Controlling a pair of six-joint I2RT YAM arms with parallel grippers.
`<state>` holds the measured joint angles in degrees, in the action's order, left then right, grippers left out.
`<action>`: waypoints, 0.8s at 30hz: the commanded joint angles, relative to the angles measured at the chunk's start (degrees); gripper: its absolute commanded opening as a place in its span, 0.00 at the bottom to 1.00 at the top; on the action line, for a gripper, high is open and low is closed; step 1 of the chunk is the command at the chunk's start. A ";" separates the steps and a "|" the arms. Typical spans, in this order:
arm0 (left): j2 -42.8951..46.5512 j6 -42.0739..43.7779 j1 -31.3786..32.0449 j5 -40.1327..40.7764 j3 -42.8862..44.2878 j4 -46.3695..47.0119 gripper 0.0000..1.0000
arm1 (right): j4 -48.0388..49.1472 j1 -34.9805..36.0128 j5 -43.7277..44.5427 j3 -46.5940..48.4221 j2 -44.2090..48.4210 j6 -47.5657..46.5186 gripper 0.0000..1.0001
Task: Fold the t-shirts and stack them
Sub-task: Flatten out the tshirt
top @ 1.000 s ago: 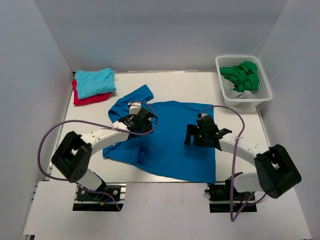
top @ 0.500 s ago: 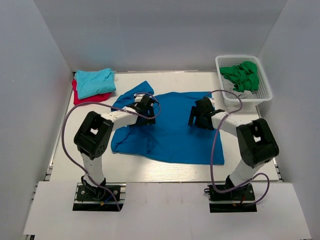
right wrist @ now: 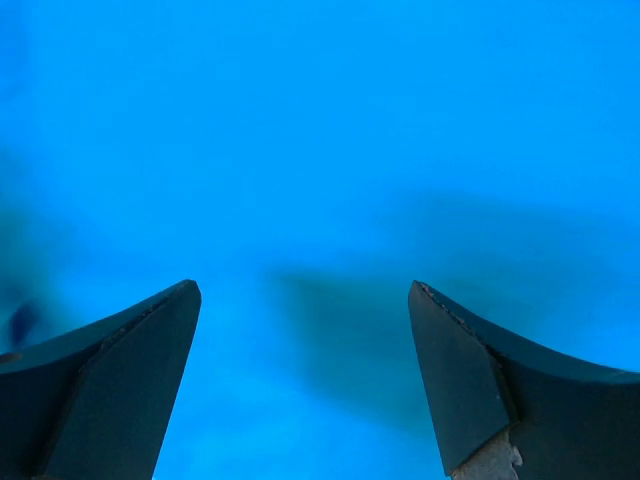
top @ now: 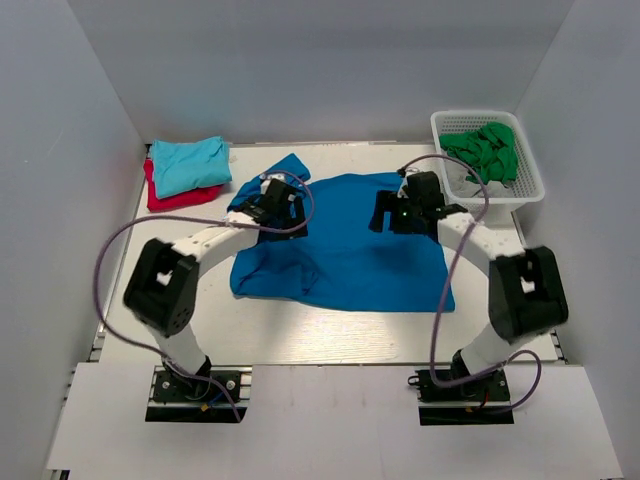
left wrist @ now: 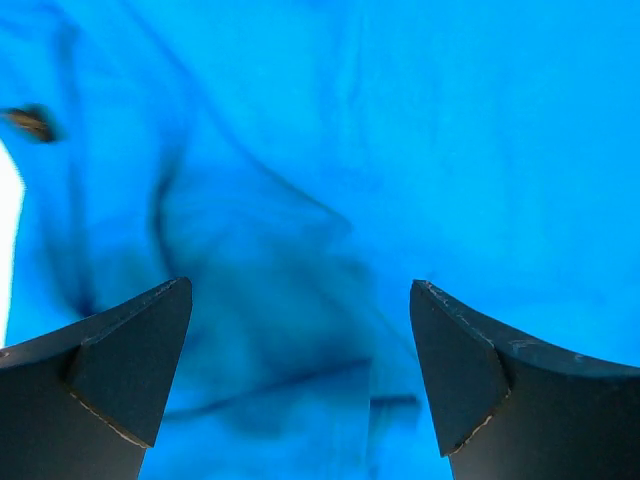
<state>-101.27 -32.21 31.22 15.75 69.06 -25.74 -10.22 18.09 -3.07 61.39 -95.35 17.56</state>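
Note:
The royal-blue t-shirt (top: 345, 255) lies spread and wrinkled in the middle of the table, one sleeve (top: 285, 168) bunched at its far left. My left gripper (top: 275, 198) hovers low over the shirt's far-left part, jaws open, with creased blue cloth below them (left wrist: 300, 290). My right gripper (top: 398, 213) is over the far-right part, also open, with smooth blue cloth under it (right wrist: 303, 288). Neither pair of jaws pinches any cloth. A folded turquoise t-shirt (top: 188, 163) lies on a red one (top: 172, 199) at the far left.
A white mesh basket (top: 527, 190) at the far right holds crumpled green cloth (top: 485, 150) over something grey. Grey walls enclose the table on three sides. Purple cables loop from both arms above the table.
Both arms have reached farther toward the back of the table. The blue t-shirt has shifted away from the near edge with them. Both grippers stayed open.

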 commanded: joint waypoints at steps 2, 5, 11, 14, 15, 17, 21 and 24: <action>9.51 -0.49 -3.61 2.53 -3.40 1.47 1.00 | 3.20 9.73 -15.46 -3.47 8.34 -4.64 0.90; 10.31 -1.10 -6.60 -0.44 -4.10 2.52 1.00 | 2.65 18.18 -15.82 -2.41 6.42 -3.59 0.90; 3.82 -0.40 -10.56 -5.82 -0.96 5.60 1.00 | 7.31 27.34 -13.46 0.92 -2.02 1.50 0.90; -2.60 0.74 -11.97 -12.30 3.01 6.75 1.00 | 7.67 31.04 -11.71 5.76 -7.21 2.74 0.90; -3.40 1.44 -12.50 -14.58 3.01 8.23 1.00 | 7.50 32.26 -9.69 6.55 -8.87 2.91 0.90; -4.01 2.05 -12.50 -15.22 2.49 9.73 1.00 | 7.23 33.33 -6.53 8.22 -10.55 3.97 0.90; -3.50 2.06 -12.50 -14.34 0.29 11.58 1.00 | 9.59 34.38 -0.72 7.43 -12.05 6.61 0.87; -3.49 2.06 -12.50 -14.34 -1.12 12.20 1.00 | 11.36 34.91 -0.10 8.04 -13.89 7.57 0.77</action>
<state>-107.79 -30.85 18.87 2.66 69.30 -16.03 -2.39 52.66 -7.05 67.26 -107.28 22.85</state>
